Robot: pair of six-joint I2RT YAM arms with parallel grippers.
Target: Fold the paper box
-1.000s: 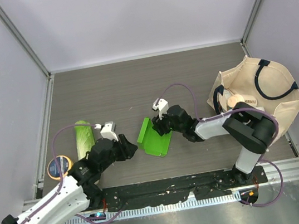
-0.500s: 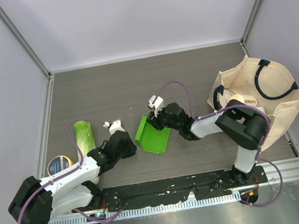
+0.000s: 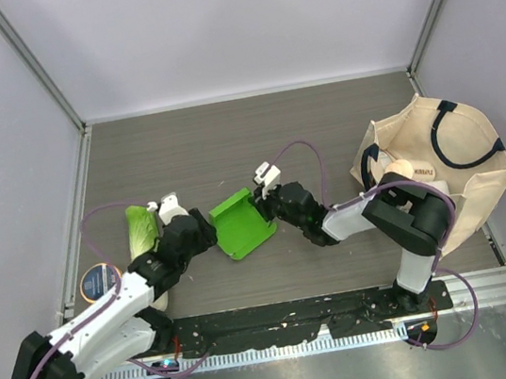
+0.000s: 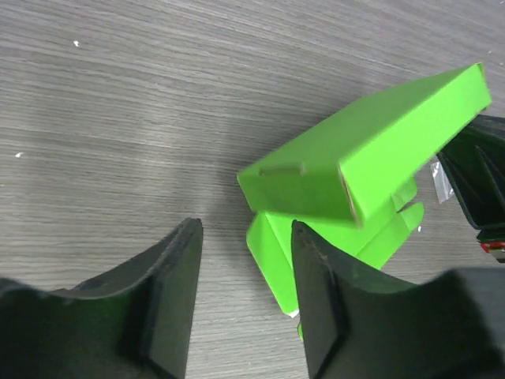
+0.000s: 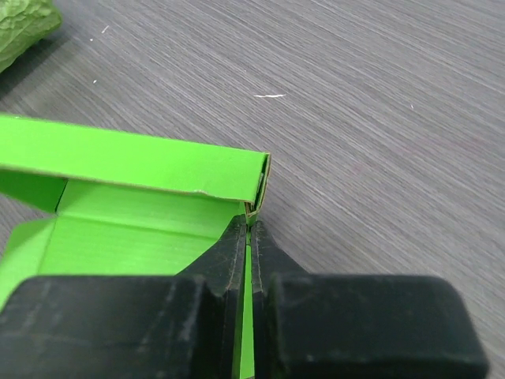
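Both right jaws pinch the paper box (bag label illegible).

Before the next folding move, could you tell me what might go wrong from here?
1. The right gripper pinches only a thin wall edge of the paper box; a pull could tear it or slip off.
2. The left gripper stands open right beside the box; closing in could crush the raised flap.

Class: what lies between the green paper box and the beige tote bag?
In the top view, the right arm spans it, the right gripper shut on the paper box's edge.
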